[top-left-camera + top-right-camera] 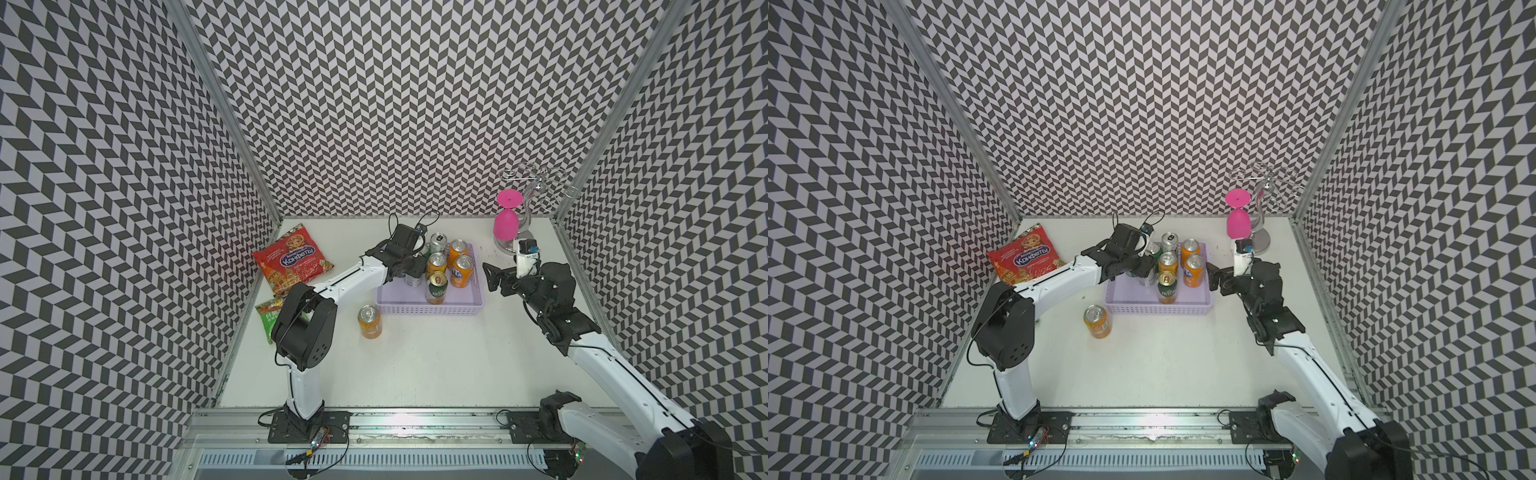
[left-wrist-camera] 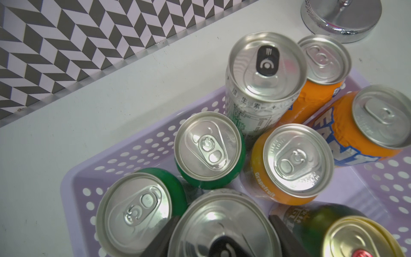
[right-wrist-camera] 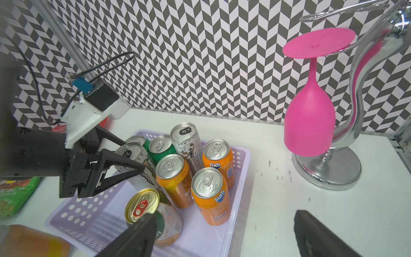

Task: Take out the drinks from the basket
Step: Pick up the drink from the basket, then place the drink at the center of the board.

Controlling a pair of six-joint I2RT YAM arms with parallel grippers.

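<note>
The lavender basket [image 1: 432,309] sits mid-table with eight drinks in it, bunched toward its far side. There are two green cans [image 2: 208,145], two tall silver-white ones, two orange Fanta cans [image 3: 209,191] and an orange grapefruit can [image 2: 298,160]. A green-and-gold can [image 1: 436,289] stands nearest the front. They stand with their long axis vertical and tops up (the green-and-gold one looks a touch tilted in the right wrist view, though I can't tell for sure).

The left gripper [image 3: 133,155] is over the basket's left end, its fingers pinched on the gripped silver-white can [image 2: 222,224], which is upright among the others. The second silver-white can [image 2: 265,66] stands at the back. The right gripper [image 3: 224,217] hangs just beside the basket's right wall, spread wide.

A ninth drink, an orange can [image 1: 369,321], stands upright on the white table [image 1: 457,365], just off the basket's front-left corner.
</note>
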